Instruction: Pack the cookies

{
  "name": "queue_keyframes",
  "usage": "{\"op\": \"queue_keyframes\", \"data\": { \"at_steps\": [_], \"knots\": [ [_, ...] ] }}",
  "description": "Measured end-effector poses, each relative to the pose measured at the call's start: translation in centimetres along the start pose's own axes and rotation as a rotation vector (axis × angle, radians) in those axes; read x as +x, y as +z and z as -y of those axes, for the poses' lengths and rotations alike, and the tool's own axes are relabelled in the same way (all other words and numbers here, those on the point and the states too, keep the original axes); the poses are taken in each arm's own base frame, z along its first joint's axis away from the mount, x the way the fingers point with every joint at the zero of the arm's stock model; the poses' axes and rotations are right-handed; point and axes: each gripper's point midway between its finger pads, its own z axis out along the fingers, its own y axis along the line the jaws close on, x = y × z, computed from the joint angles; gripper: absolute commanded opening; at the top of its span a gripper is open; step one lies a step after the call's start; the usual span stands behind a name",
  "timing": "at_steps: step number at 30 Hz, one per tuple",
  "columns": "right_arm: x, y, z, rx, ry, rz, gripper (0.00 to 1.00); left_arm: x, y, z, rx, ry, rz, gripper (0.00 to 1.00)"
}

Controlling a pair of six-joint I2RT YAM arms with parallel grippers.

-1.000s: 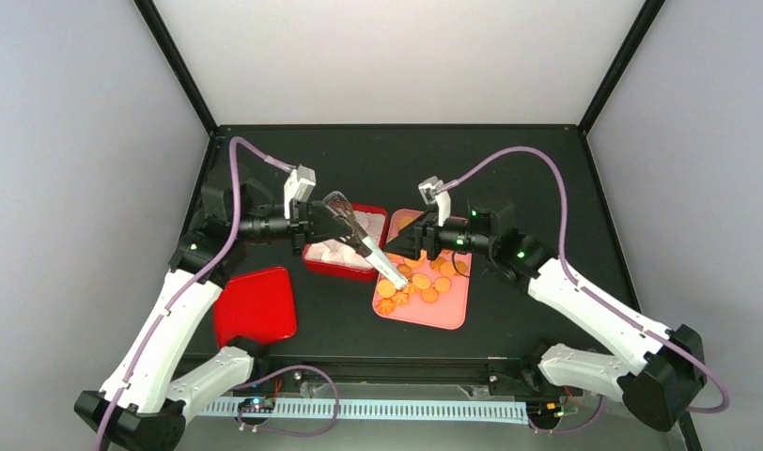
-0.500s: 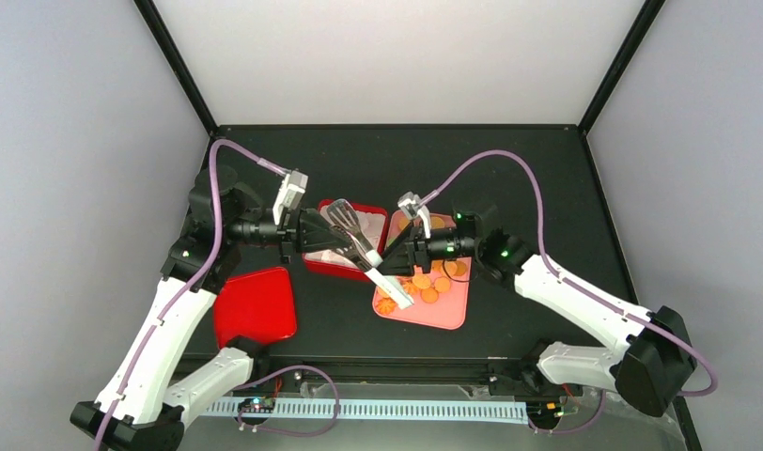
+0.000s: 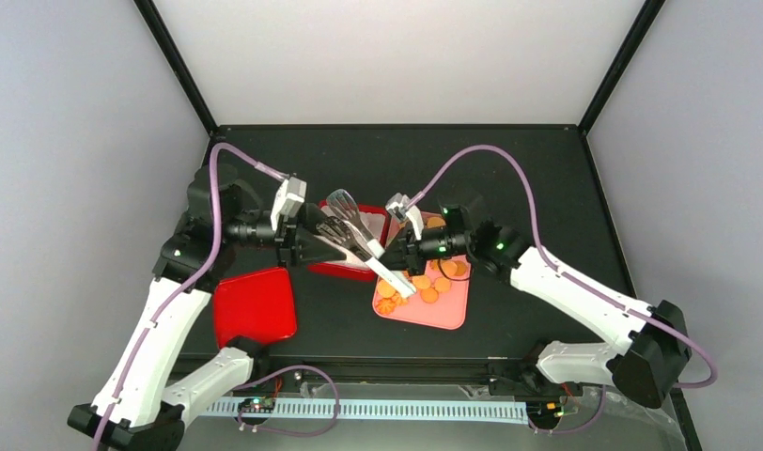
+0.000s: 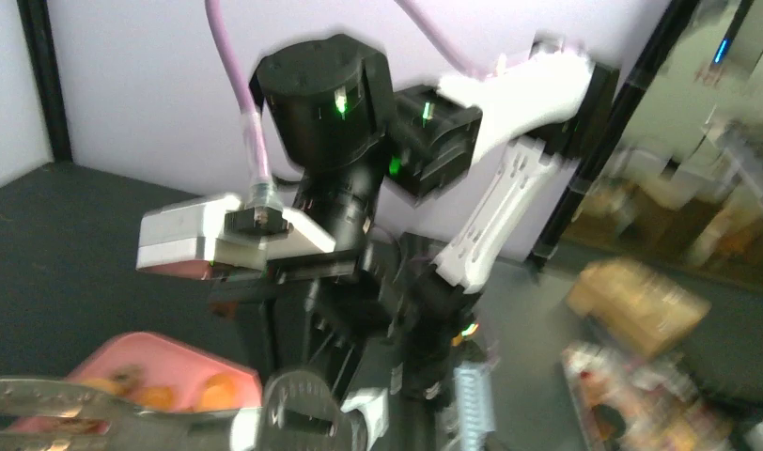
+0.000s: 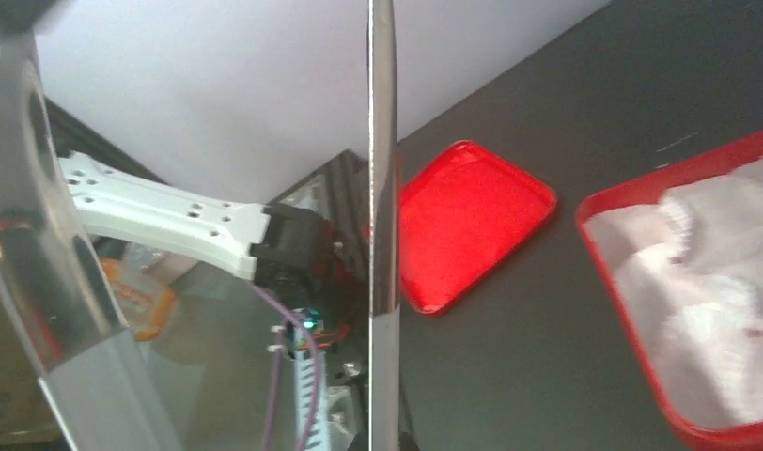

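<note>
The top camera is looking down from behind. Wrist cameras are facing each other, sharing the tongs (image 3: 364, 242) just beyond their jaws.

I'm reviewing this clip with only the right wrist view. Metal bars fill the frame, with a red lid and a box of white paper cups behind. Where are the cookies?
Observer: In the top view the cookies lie on a pink tray, right of the red box.
Operator: What are the metal bars?
Observer: Metal tongs, slanting over box and tray.
Operator: Which arm holds them?
Observer: I cannot tell. The left gripper and right gripper both sit against them, and the jaws are hidden.
</note>
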Motion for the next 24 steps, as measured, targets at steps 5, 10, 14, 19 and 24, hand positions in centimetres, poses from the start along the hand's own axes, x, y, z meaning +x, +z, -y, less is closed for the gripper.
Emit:
{"op": "queue_keyframes", "data": {
  "at_steps": [5,10,14,19,24],
  "knots": [
    [-2.0,-1.5,0.6,0.163,-0.089,-0.033,0.01,1.4,-0.4,-0.3,-0.05,0.232,-0.123,0.96],
    [-0.7,-0.9,3.2,0.362,-0.142,-0.176,0.01,3.5,-1.2,-1.6,-0.113,0.461,-0.283,0.93],
    [3.6,1.4,5.8,0.474,-0.15,-0.391,0.01,4.6,-2.0,-1.5,-0.125,0.624,-0.377,0.84],
    [6.7,2.6,7.5,0.575,-0.174,-0.576,0.01,6.4,-2.4,-1.0,-0.104,0.754,-0.479,0.72],
    [4.4,3.7,6.5,0.622,-0.24,-0.585,0.01,11.4,-2.4,-1.1,-0.059,0.798,-0.591,0.59]
  ]
}}
